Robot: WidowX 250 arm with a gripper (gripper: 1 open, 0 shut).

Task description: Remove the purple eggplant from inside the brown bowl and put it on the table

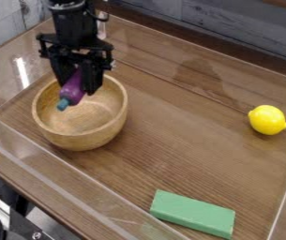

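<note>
The purple eggplant [75, 90] hangs tilted above the brown bowl [108, 128], its blue-green stem end pointing down-left. My gripper [79, 80] is shut on its upper part, coming straight down from the black arm at the top left. The bowl stands on the dark wood table [195, 141] at the left, and nothing lies inside it. The eggplant's top is hidden between the fingers.
A yellow lemon [268, 120] lies near the right wall. A flat green block [193, 214] sits at the front, right of centre. Low clear acrylic walls [33, 178] border the tabletop.
</note>
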